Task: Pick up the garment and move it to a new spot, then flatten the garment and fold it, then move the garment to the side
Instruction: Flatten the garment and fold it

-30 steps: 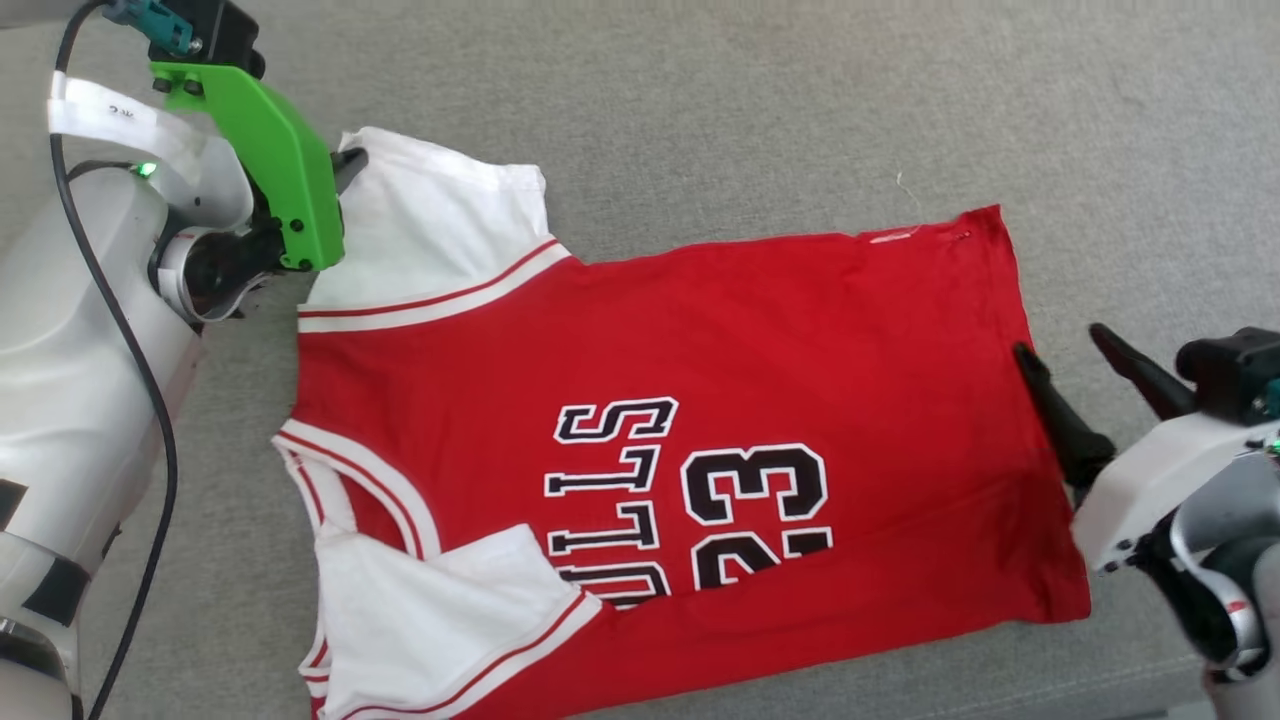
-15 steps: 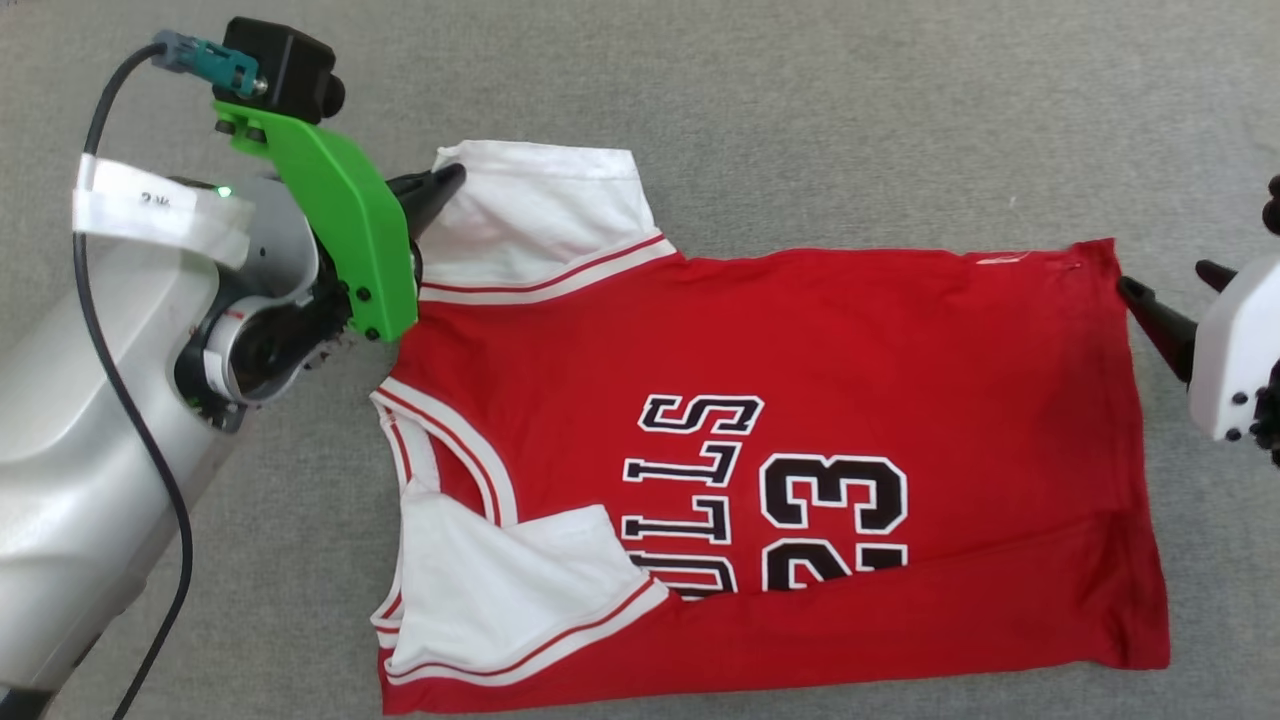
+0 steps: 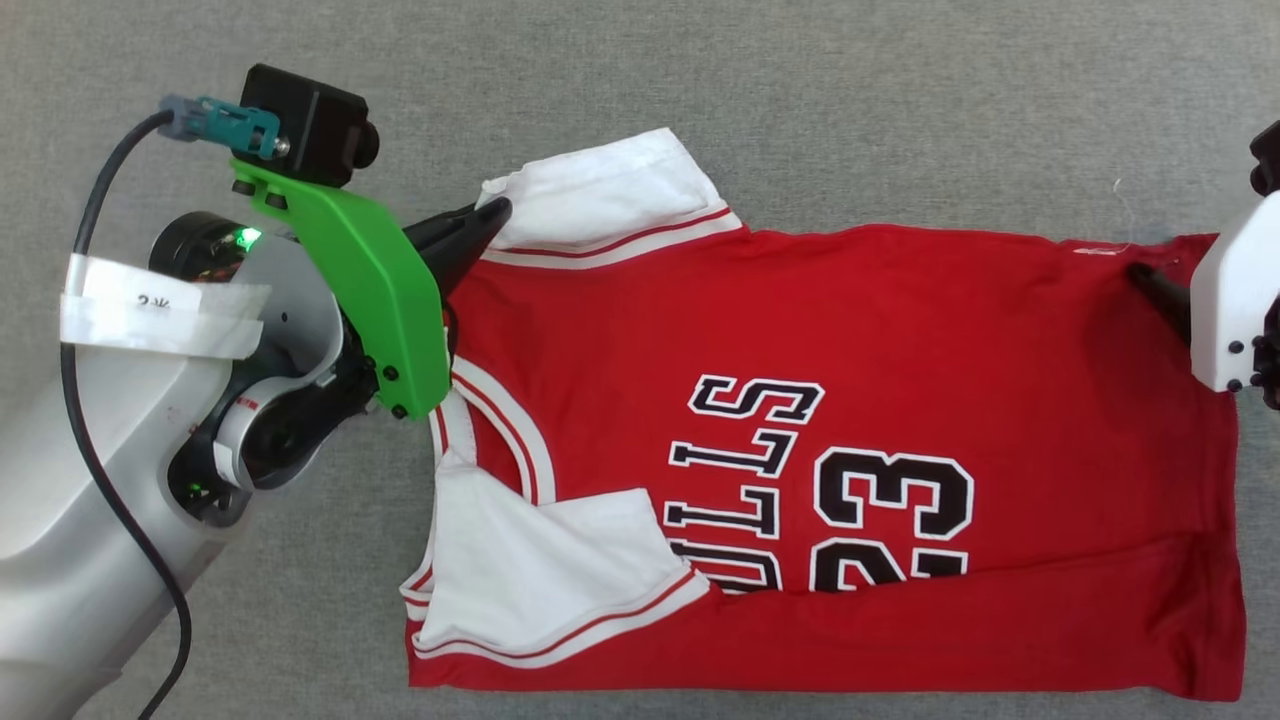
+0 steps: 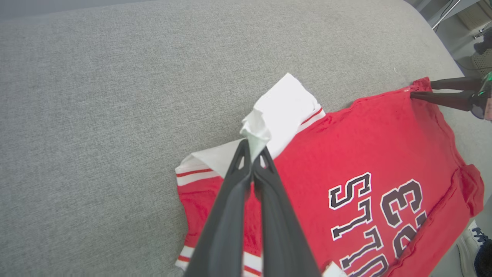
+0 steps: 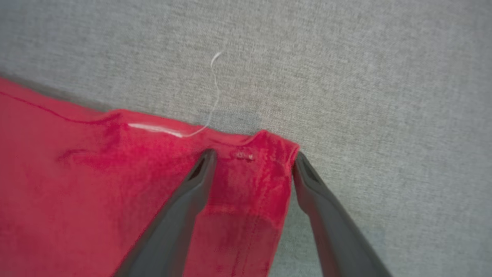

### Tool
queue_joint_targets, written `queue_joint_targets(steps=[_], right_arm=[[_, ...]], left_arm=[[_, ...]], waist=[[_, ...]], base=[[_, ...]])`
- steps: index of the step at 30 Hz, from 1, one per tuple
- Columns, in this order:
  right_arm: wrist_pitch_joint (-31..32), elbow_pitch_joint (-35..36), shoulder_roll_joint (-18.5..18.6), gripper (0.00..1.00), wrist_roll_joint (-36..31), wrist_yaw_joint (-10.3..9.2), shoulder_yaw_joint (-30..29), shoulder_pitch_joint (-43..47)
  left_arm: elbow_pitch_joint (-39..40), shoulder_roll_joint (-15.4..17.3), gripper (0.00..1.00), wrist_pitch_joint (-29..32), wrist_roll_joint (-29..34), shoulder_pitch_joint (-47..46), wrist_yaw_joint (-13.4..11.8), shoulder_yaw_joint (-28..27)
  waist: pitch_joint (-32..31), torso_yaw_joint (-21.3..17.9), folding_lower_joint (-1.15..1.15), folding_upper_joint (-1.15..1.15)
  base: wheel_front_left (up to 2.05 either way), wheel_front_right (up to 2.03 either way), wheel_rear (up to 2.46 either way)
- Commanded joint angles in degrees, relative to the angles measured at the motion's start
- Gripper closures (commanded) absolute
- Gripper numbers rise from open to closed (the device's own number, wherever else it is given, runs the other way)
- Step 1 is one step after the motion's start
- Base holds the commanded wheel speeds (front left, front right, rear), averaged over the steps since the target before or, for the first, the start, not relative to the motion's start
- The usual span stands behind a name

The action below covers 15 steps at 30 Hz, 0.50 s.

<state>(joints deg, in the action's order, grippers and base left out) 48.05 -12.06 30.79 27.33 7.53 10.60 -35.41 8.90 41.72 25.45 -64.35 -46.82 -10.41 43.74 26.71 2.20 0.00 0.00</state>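
Left claw first: it's clamped tight on the garment, a red jersey-style shirt with white short sleeves, striped trim and black, white-outlined lettering; from the left wrist I see the fingertips pressed together with a bunched fold of the upper white sleeve pinched between them and lifted a little.

The shirt lies front up on the grey upholstered surface, neck towards my left arm and hem towards my right; the lower white sleeve is folded in across the chest, touching the lettering; along the near edge a strip of red cloth is turned over, covering part of the letters and the number.

Right claw now: jaws spread wide and gripping nothing; it sits at the far hem corner, one finger resting on the red cloth, the other just off the edge on the grey fabric, with the corner between them; from the head I catch one dark finger on that corner.

A thin white thread trails from the hem onto the surface just beyond the fingertips.
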Motion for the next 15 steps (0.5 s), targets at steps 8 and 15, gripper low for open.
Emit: queue_joint_targets(steps=[8, 15], right_arm=[[-2.4, -4.0, 1.2, 0.58, 1.2, -0.04, 4.8, -0.5], [-10.5, -6.6, 1.4, 1.0, 1.7, -0.04, 4.9, -1.5]], left_arm=[[1.0, 0.8, 1.0, -0.7, 0.4, 2.0, -0.3, 0.0], [-1.8, 1.1, 1.0, -2.4, -0.2, 3.7, -0.3, -0.6]], waist=[[1.0, 1.0, 0.0, 0.0], [-1.2, 0.6, 0.0, 0.0]], base=[[0.0, 0.0, 0.0], [0.0, 0.0, 0.0]])
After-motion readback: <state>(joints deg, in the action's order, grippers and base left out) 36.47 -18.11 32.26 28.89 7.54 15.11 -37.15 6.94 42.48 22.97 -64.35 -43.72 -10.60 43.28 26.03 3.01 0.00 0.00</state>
